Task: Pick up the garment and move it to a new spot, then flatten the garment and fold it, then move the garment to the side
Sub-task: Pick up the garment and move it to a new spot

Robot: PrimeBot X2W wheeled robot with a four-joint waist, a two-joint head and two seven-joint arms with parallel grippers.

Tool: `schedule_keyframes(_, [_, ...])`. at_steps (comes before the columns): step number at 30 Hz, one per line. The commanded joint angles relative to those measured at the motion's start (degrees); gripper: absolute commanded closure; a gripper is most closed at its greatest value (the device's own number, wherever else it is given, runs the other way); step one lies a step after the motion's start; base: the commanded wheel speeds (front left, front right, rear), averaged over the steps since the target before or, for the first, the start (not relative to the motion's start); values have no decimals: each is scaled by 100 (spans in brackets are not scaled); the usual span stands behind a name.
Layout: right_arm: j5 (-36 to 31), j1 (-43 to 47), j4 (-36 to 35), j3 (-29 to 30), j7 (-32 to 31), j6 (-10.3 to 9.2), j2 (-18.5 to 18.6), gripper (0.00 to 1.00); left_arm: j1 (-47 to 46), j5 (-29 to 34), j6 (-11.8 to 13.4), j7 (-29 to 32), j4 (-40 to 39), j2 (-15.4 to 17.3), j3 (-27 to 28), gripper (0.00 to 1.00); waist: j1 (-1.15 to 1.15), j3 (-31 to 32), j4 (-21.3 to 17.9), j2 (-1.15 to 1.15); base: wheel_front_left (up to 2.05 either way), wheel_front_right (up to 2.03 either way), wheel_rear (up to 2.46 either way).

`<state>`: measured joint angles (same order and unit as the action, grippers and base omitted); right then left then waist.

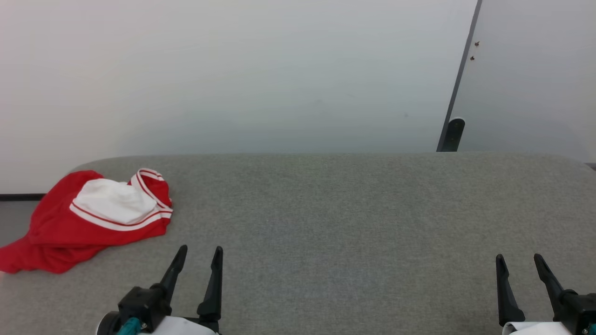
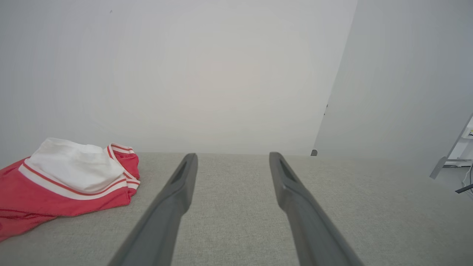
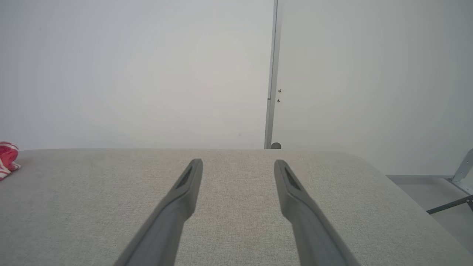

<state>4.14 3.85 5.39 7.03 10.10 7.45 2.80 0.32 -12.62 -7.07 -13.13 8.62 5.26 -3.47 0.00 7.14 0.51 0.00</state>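
- Looking at the garment (image 1: 88, 218): lying bunched in a heap at the far left end of the table (image 1: 326, 209), with the red body underneath and a white sleeve with striped trim folded on top.
- Sitting ahead and to the left of the left gripper (image 1: 200, 251), apart from it and touching neither gripper.
- Showing the left gripper's jaws spread wide with nothing between them. Showing the right gripper (image 1: 519, 258) equally wide and empty, well apart from the cloth over the table's right side.
- Judging the pick-up as not yet begun.
- Risking a pinch on a single loose layer, so the heap unrolls and trails instead of lifting whole.
- Risking the cloth sliding off the left edge, since its red tail is lying right at that rim and may be overhanging it.
- Risking long fingertips digging into the table covering while reaching under thin fabric.
- Reading the garment as soft, limp knit with smooth rounded folds.
- Reading the table as grey, woven and slightly grippy, with rounded corners, against a plain pale wall (image 1: 233, 70).
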Motion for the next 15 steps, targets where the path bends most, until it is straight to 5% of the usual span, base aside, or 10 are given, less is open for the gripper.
schedule_keyframes(1, [-134,26,-41,16,49,5,12,0,22,122,-25,-43,7,-6,8,0,0,18,41,0,0,0,0])
schedule_keyframes(15, [-659,63,-8,-474,197,4,6,0,-164,581,4,-189,434,85,395,0,0,200,941,0,0,0,0])
